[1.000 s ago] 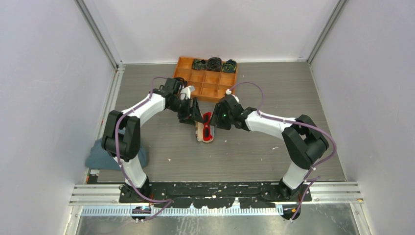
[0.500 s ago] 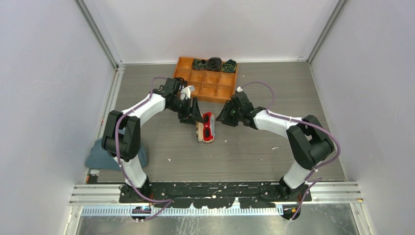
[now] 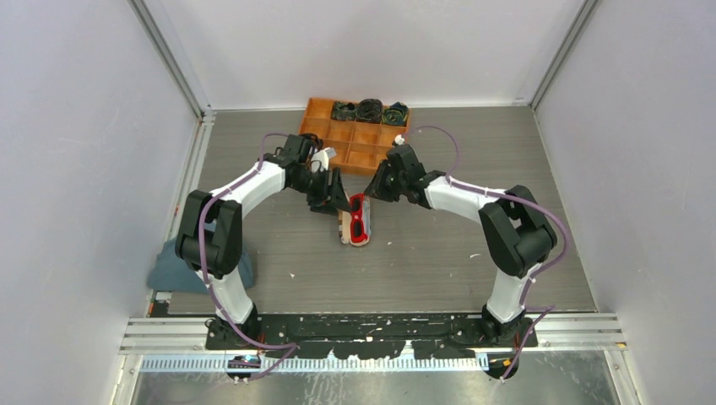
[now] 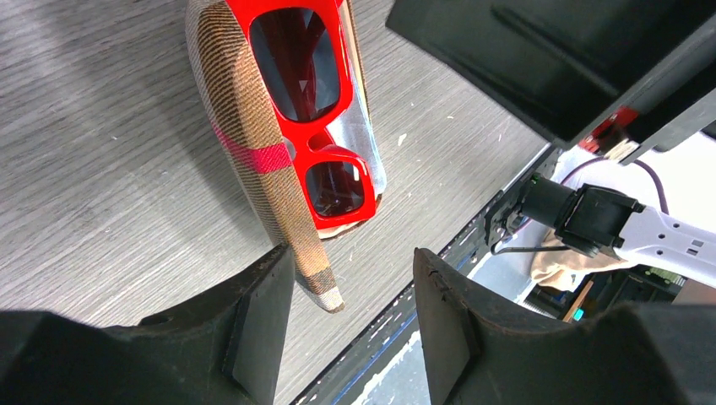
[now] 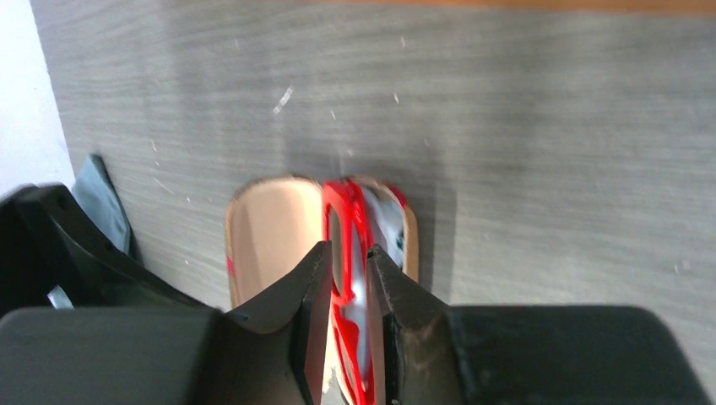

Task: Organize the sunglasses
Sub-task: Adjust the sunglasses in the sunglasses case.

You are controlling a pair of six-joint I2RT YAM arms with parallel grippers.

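Top view: sunglasses lying in open plaid case, mid-table. Left gripper at their 10 o'clock, right gripper at 1 o'clock.

Left wrist: jaws apart, holding nothing, case end at the gap.

Right wrist: jaws narrowed to a slit, red frame showing through; contact cannot be told.

Probably light, stiff, slick plastic with fragile thin arms; best pinched at the bridge.

Likely lab: white-walled test cell

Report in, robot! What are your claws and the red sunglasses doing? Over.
Left claw open at one end of the plaid case. Right claw open a crack, empty. Red sunglasses lying in the open case. Nothing covering them. Over.
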